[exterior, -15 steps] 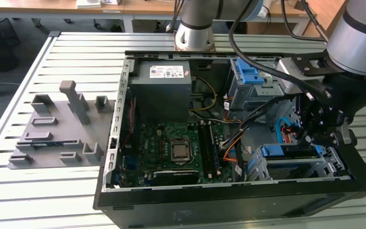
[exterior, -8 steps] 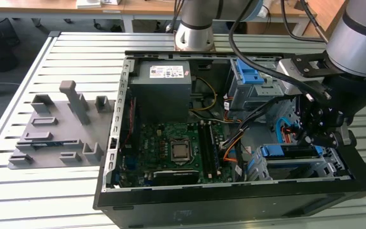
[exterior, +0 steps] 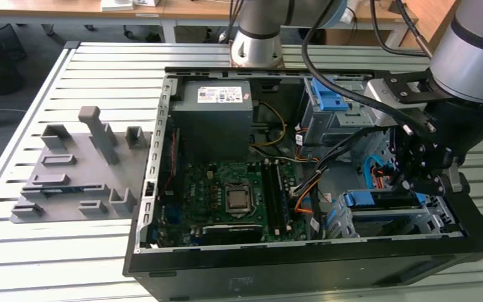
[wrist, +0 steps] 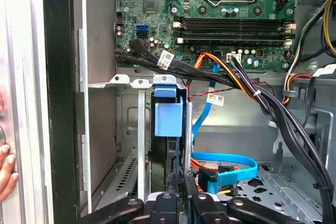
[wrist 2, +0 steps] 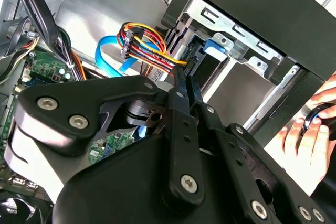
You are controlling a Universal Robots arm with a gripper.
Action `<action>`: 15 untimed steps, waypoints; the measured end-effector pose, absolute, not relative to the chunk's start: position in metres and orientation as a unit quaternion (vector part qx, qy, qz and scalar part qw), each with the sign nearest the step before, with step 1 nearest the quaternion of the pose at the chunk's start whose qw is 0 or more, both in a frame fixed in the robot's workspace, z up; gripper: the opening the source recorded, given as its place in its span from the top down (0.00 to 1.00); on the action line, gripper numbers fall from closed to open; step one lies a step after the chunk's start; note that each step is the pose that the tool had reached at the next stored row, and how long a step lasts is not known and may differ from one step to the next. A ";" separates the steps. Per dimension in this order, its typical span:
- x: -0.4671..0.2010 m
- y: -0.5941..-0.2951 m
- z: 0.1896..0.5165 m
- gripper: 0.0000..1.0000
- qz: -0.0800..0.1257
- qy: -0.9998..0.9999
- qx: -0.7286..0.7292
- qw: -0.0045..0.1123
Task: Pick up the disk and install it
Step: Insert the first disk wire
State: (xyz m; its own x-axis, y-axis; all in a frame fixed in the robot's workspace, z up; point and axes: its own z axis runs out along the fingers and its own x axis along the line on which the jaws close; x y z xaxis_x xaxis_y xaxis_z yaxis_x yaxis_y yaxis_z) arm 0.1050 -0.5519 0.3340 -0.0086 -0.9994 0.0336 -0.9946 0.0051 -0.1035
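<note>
Here the claw (exterior: 422, 182) hangs low inside the open computer case (exterior: 309, 264), at the drive cage (exterior: 392, 217) in the corner nearest the case's front wall. In both wrist views its two black fingers (wrist 2: 181, 90) run close together into the cage mouth, pressed onto something thin; I judge they are pinching the disk (wrist: 169, 124) by its end, though the contact itself is hidden behind the linkage.

The disk stands on edge in the cage, between two metal rails, its blue handle (wrist: 168, 120) facing out toward the claw and its dark body running back into the slot. In the exterior view its blue carrier (exterior: 380, 199) lies along the cage top, just beside the claw. So the picking up looks finished, and the step in hand is the install: seating the disk in its bay.

From the cage outward, a blue data cable (wrist: 220, 163) and a bundle of coloured power wires (wrist 2: 149, 45) lie just beside the slot, and the motherboard (exterior: 233, 195) sits farther off. A person's hand (wrist 2: 310, 129) is out beyond the case wall by the cage.

The remaining push calls for a straight line along the rails and clearance from those cables. Whether the disk is fully home, I cannot tell.
</note>
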 end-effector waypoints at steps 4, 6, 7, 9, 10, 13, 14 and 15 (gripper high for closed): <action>0.105 -0.552 0.334 0.84 -0.049 0.708 -0.704 0.025; 0.105 -0.552 0.333 0.84 -0.049 0.708 -0.704 0.025; 0.105 -0.552 0.333 0.84 -0.049 0.708 -0.704 0.025; 0.105 -0.552 0.333 0.84 -0.049 0.708 -0.704 0.025; 0.105 -0.552 0.333 0.84 -0.049 0.708 -0.704 0.025; 0.105 -0.552 0.334 0.84 -0.049 0.709 -0.704 0.025; 0.105 -0.552 0.334 0.84 -0.049 0.709 -0.704 0.025; 0.105 -0.552 0.334 0.84 -0.049 0.709 -0.704 0.025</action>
State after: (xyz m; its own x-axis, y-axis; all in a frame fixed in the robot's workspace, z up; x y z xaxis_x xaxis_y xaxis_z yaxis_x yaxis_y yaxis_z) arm 0.1050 -0.5519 0.3340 -0.0088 -0.9994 0.0336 -0.9946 0.0053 -0.1035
